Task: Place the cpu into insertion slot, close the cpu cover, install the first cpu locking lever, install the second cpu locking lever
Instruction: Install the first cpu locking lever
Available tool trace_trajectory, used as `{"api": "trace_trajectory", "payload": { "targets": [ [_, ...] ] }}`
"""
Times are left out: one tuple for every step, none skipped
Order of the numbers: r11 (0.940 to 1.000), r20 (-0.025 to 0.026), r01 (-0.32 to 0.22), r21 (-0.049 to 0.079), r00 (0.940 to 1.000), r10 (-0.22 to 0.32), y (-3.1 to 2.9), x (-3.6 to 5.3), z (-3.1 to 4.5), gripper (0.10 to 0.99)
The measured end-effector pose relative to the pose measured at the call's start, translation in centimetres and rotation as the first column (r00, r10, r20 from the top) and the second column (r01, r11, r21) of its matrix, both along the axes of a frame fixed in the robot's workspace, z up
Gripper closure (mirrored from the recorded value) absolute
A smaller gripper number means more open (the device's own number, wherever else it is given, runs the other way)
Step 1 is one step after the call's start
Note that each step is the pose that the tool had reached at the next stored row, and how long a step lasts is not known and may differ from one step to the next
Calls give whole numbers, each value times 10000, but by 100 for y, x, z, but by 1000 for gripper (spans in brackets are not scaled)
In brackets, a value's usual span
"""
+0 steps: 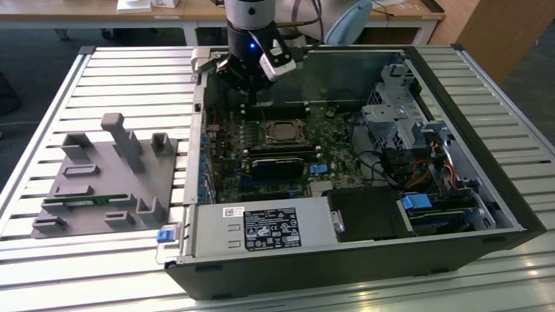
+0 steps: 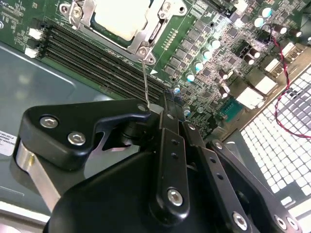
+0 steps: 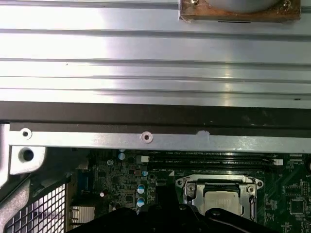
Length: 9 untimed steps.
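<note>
Exterior view: we see the open PC case (image 1: 485, 214) lying on a slatted metal tabletop (image 1: 104, 71), w/ the arm reaching down into its far side. The claw (image 1: 249, 91) hangs over the green motherboard (image 1: 260, 153), just beyond the insertion slot (image 1: 284, 132). A grey fixture block (image 1: 104, 182) w/ upright pegs sits on the tabletop at the exterior view's left, close beside the case. Power supply (image 1: 260, 231) w/ label at the near edge, blue-tabbed drive bay (image 1: 420, 203) at the exterior view's right. A wooden desk (image 1: 78, 10) stands behind.

Second wrist view adds the close detail: the cpu (image 2: 124, 17) w/ its pale silver-grey top is seated in the socket, and the cpu cover (image 2: 146, 36), a silver frame, lies over its edges. A thin wire locking lever (image 2: 146, 77) rises from the screw at the cover's corner to the claw's fingertips (image 2: 163, 104). The black fingers are by the lever's end, but we cannot tell whether or not they pinch it. Black memory slots (image 2: 97, 58) run beside the socket.

First wrist view gives the other side: case rim (image 3: 146, 138) and tabletop slats, and below these the cpu (image 3: 221, 201) again, flat in its frame, w/ the cover (image 3: 194, 191) around it.
</note>
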State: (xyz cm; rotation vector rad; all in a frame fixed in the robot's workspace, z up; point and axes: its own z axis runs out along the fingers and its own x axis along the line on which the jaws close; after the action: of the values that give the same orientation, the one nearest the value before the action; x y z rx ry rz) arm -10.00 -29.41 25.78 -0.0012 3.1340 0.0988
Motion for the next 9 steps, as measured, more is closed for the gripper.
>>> {"api": "trace_trajectory", "payload": {
  "targets": [
    [10000,1,1,2,10000,-1,1,1,-2,980],
    [10000,0,0,1,10000,0,1,5,-2,980],
    [10000,-2,0,-1,10000,0,1,10,-2,980],
    [10000,-1,-1,-1,10000,1,1,17,-2,980],
    [10000,1,-1,1,10000,1,1,26,-3,980],
    [10000,1,-1,1,10000,1,1,35,-3,980],
    [10000,0,-2,0,10000,2,1,46,-3,980],
    [10000,0,-2,0,10000,2,1,54,-3,980],
    [10000,0,-2,0,10000,2,1,64,-4,980]
  ]
}}
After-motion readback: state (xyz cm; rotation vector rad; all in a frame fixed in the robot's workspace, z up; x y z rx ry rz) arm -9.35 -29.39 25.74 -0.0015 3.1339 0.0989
